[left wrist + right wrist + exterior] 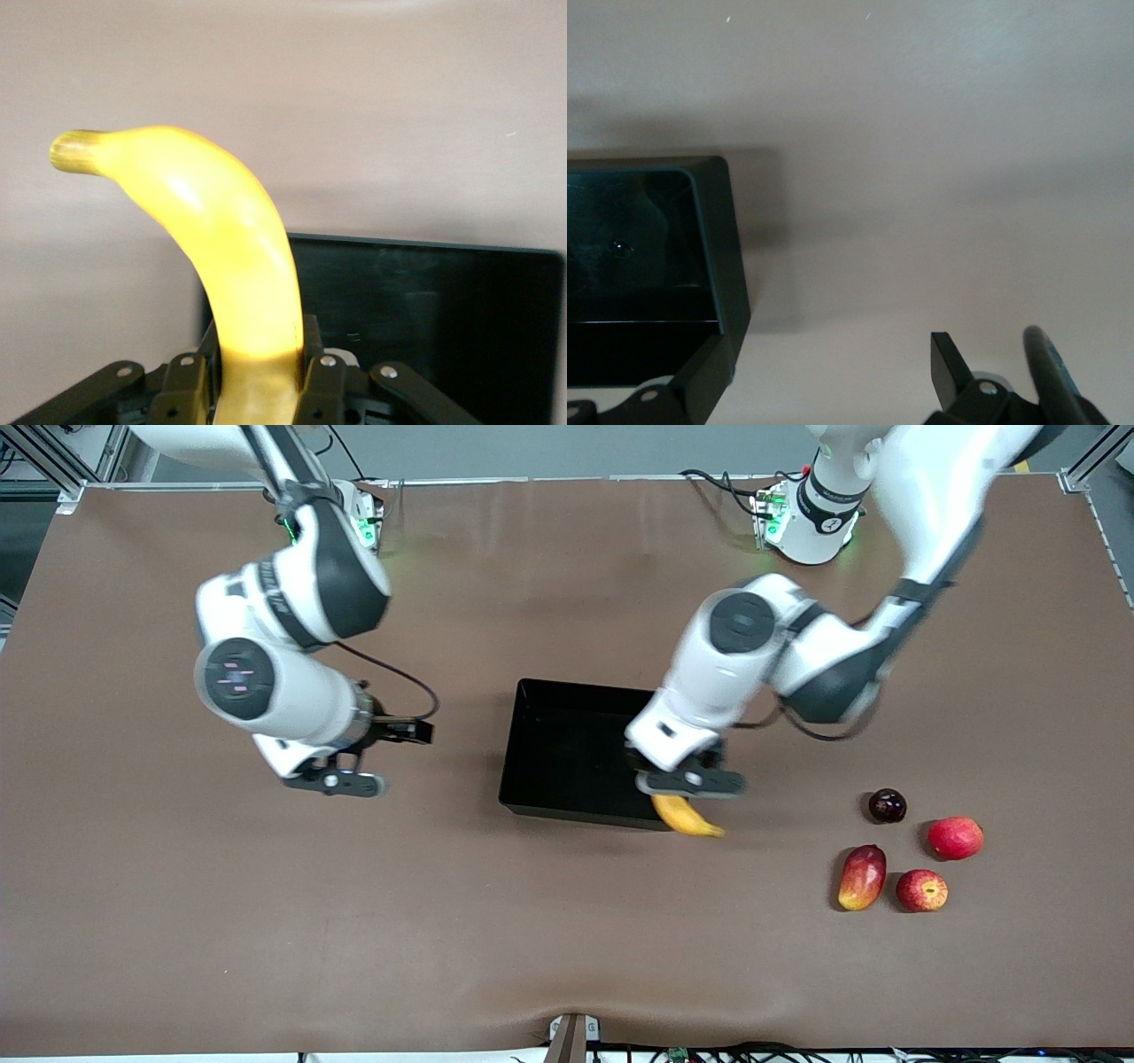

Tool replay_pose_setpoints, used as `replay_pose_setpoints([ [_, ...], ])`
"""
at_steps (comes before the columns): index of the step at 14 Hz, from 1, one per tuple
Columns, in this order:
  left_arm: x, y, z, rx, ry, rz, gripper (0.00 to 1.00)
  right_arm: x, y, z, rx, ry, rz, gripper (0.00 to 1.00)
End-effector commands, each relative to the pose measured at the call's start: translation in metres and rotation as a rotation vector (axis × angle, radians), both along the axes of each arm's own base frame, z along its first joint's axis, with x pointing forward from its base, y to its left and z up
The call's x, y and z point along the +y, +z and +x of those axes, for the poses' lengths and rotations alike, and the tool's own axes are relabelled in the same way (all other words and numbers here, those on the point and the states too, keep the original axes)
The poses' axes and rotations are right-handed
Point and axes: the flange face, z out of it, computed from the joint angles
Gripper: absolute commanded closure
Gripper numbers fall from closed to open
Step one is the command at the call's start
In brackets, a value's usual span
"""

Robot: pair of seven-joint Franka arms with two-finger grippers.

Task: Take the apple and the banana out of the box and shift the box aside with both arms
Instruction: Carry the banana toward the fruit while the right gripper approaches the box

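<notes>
The yellow banana is gripped at one end by my left gripper, which is shut on it. It hangs over the corner of the black box that is nearest the front camera and toward the left arm's end. In the left wrist view the banana rises from between the fingers of my left gripper, with the box below. The small red apple lies on the table toward the left arm's end. My right gripper is open and empty over bare table beside the box.
Beside the apple lie an oblong red-yellow mango, a plain red round fruit and a small dark round fruit. The brown table mat stretches wide on the side nearer the front camera.
</notes>
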Motion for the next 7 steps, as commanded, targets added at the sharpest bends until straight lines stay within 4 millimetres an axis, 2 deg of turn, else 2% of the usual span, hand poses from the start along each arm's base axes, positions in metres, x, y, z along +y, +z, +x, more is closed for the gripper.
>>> replay_pose_setpoints([
  [1,0.065,-0.005,0.013,0.046,-0.116,0.031,1.0,0.036,-0.035,-0.016,-0.022,-0.03,-0.011,0.0],
  [3,0.104,-0.025,0.022,0.07,-0.266,0.045,1.0,0.064,-0.07,-0.02,-0.055,-0.011,-0.006,0.0],
  [5,0.134,-0.047,0.033,0.089,-0.413,0.042,1.0,0.089,-0.088,-0.025,-0.074,-0.051,0.022,0.0],
  [7,0.158,-0.065,0.038,0.107,-0.519,0.043,1.0,0.102,-0.107,-0.033,-0.061,-0.041,0.011,0.0],
])
